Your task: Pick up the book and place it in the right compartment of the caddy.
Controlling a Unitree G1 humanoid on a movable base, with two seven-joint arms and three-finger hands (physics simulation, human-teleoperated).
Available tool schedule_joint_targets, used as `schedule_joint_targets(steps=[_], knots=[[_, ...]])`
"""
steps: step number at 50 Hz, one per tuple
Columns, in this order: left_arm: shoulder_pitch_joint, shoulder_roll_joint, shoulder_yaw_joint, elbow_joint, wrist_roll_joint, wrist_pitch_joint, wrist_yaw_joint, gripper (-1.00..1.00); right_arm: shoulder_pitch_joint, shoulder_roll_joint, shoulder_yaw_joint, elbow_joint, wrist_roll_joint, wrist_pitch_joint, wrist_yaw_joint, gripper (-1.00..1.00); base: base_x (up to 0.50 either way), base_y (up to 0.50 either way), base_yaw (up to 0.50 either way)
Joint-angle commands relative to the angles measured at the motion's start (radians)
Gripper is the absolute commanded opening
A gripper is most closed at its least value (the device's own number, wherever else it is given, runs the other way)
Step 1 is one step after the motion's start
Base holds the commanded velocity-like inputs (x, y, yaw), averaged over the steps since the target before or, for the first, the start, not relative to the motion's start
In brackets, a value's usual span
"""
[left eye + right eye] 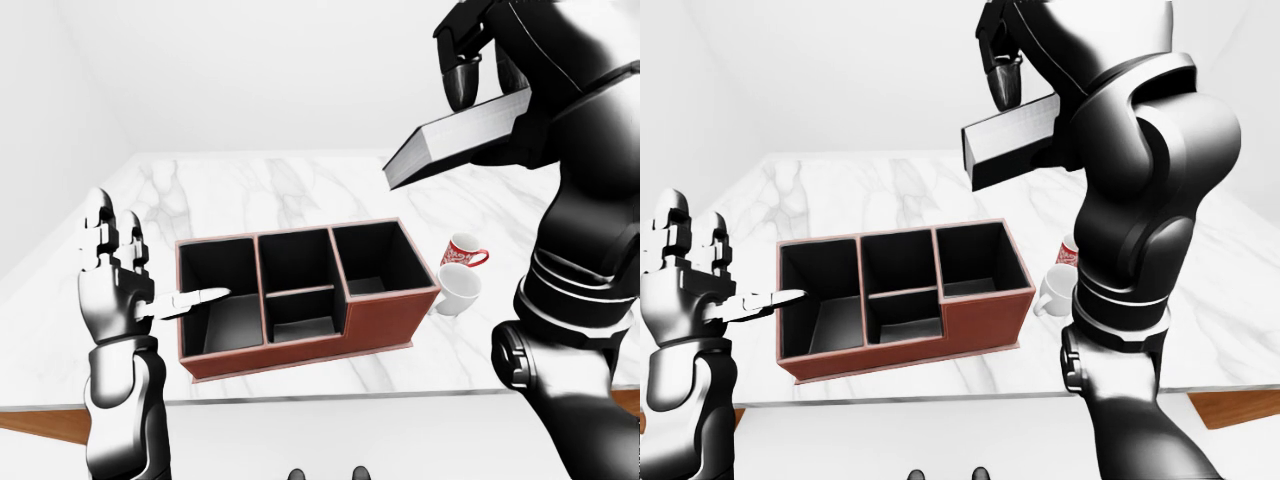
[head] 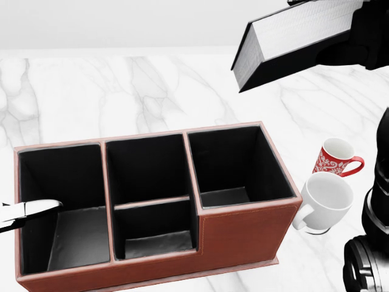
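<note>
Book [image 2: 292, 39] sits clamped in the right hand [image 1: 505, 75], raised high above the marble counter [image 2: 121, 91], tilted so its pale page edge faces down and toward the left of the head view. One dark finger [image 1: 462, 78] presses on the far cover while the rest of the hand grips from underneath and behind; how far the lower fingers wrap is hard to judge, since the arm hides them. The book hangs clear of everything, up and slightly to the right of the caddy's [image 2: 243, 234] right compartment [image 2: 234, 167] as the head view shows it, not yet over the opening.

The caddy is a reddish-brown box with black lining, standing on the counter. It has a large left compartment [image 2: 67, 201], a middle section split in two by a low divider, and the right compartment, which is dark and holds nothing that shows.

The left hand [image 1: 115, 285] stands upright just left of the caddy, fingers spread apart and holding nothing. One pale fingertip [image 2: 36, 210] points sideways across the caddy's left rim and over the left compartment.

To the right of the caddy, below the held book, stand a white mug [image 2: 325, 201] just beside the caddy's right wall and a red patterned mug [image 2: 334, 158] touching or nearly touching it.
</note>
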Motion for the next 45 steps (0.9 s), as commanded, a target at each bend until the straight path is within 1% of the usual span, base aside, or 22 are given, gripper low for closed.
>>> schedule_joint_targets(steps=[1,3,6,7,9,13,15,18,23,30,33,45], knots=[[-0.003,-0.004,-0.007,0.004,0.008,0.000,0.010,1.00,-0.080,0.124,0.071,0.140,-0.032,0.000,0.000,-1.00,0.00,0.00,0.00],[-0.003,-0.003,-0.005,0.005,0.006,0.000,0.009,1.00,-0.083,0.146,0.071,0.143,-0.020,0.000,0.000,-1.00,0.00,0.00,0.00],[-0.005,-0.003,-0.007,0.008,0.008,0.000,0.010,1.00,-0.088,0.164,0.082,0.166,-0.021,0.000,0.000,-1.00,0.00,0.00,0.00],[-0.006,-0.003,-0.007,0.011,0.008,0.000,0.010,1.00,-0.082,0.158,0.091,0.171,-0.032,0.000,0.000,-1.00,0.00,0.00,0.00],[-0.006,-0.002,-0.006,0.013,0.007,0.000,0.010,1.00,-0.085,0.180,0.090,0.178,-0.020,0.000,0.000,-1.00,0.00,0.00,0.00],[-0.006,-0.002,-0.005,0.018,0.006,0.000,0.009,1.00,-0.074,0.188,0.108,0.189,-0.049,0.000,0.000,-1.00,0.00,0.00,0.00],[-0.006,-0.002,-0.006,0.021,0.006,0.000,0.009,1.00,-0.067,0.207,0.116,0.193,-0.059,0.000,0.000,-1.00,0.00,0.00,0.00],[-0.005,-0.002,-0.006,0.018,0.006,0.000,0.010,1.00,-0.067,0.219,0.112,0.220,-0.060,0.000,0.000,-1.00,0.00,0.00,0.00],[-0.007,-0.001,-0.006,0.025,0.006,0.000,0.010,1.00,-0.019,0.237,0.117,0.233,-0.059,0.000,0.000,-1.00,0.00,0.00,0.00],[-0.005,-0.001,-0.006,0.011,0.005,0.000,0.011,1.00,0.034,0.235,0.116,0.252,-0.053,0.000,0.000,-1.00,0.00,0.00,0.00],[-0.006,-0.002,-0.007,0.021,0.007,0.000,0.010,1.00,0.032,0.232,0.114,0.262,-0.053,0.000,0.000,-1.00,0.00,0.00,0.00],[-0.003,-0.003,-0.008,0.020,0.007,0.000,0.010,1.00,0.102,0.239,0.122,0.288,-0.049,0.000,0.000,-1.00,0.00,0.00,0.00]])
